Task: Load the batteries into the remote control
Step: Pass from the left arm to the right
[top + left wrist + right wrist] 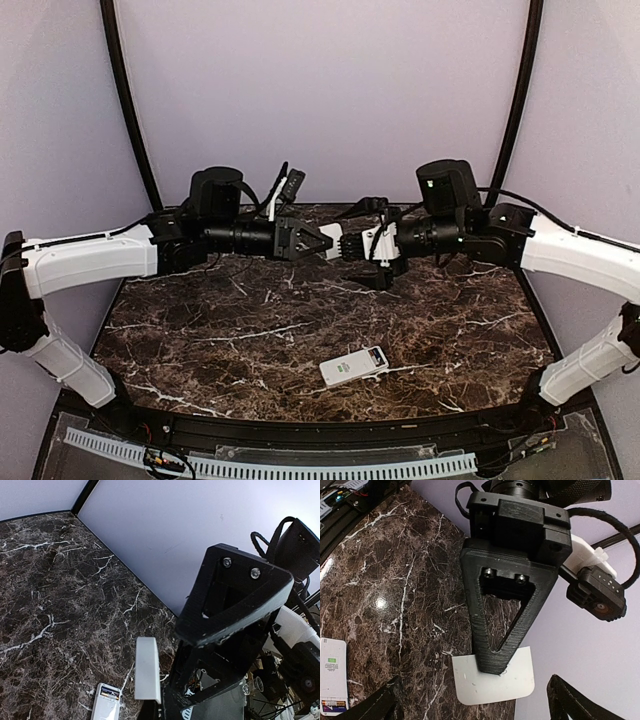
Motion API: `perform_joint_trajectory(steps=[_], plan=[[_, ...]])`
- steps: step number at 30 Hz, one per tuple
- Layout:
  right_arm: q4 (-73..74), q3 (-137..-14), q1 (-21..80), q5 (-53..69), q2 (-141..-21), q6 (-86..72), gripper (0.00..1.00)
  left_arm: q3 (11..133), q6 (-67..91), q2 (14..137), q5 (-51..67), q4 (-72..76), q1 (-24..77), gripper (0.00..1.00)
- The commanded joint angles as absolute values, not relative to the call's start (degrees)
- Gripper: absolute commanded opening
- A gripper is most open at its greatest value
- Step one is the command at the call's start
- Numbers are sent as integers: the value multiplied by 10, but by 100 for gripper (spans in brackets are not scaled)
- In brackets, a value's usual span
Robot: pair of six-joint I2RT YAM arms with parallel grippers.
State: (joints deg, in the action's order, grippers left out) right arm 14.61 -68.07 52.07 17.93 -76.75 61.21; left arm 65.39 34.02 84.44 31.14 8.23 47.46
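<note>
Remote control (354, 366): lies flat on the marble table (200, 340), close to its near edge and slightly to the right-arm side of centre.
Long axis: roughly left to right in the top view, with the dark-patched end tilted toward the right arm.
Left claw (322, 242): held in the air, up and beyond the remote control, pinched tight on a thin battery cover (520, 680).
Right claw (480, 705): also above and beyond the remote control, facing the left one; jaws spread wide either side of the cover, gripping nothing.
Deciding relation: the remote control sits below and nearer the bases than both claws. The right arm is free and a little closer, so taking the cover from the left claw looks like its job.
Batteries: no loose cell visible. I cannot tell whether the dark strip at the remote control's end holds any.
Materials: the remote control is smooth white plastic, a flat rectangle. The cover is a matte white plate with rounded corners. The table is glossy brown stone with white veins. The fingers are ribbed black printed plastic, triangular.
</note>
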Motion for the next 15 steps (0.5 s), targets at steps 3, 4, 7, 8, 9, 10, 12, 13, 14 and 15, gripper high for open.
perform_joint_trajectory(steps=[3,4,7,8,9,10,12,13,14,15], plan=[[145,-708,519,166,-789,639,93,674,348,839,340,76,475,0],[141,-708,518,164,-791,637,93,676,348,839,343,74,475,0],[139,-711,515,169,-797,631,90,679,345,841,347,72,475,0],[139,-712,514,171,-800,630,88,680,344,841,347,70,475,0],[139,-713,514,171,-802,629,86,681,342,840,347,69,475,0],[139,-714,513,172,-803,627,83,682,342,841,347,68,475,0],[140,-715,512,174,-804,626,79,682,339,840,348,68,475,0],[141,-716,511,176,-806,625,78,683,339,841,348,67,475,0],[141,-717,510,177,-806,624,76,683,339,841,349,66,475,0],[141,-719,509,179,-807,623,74,684,338,842,349,65,475,0]])
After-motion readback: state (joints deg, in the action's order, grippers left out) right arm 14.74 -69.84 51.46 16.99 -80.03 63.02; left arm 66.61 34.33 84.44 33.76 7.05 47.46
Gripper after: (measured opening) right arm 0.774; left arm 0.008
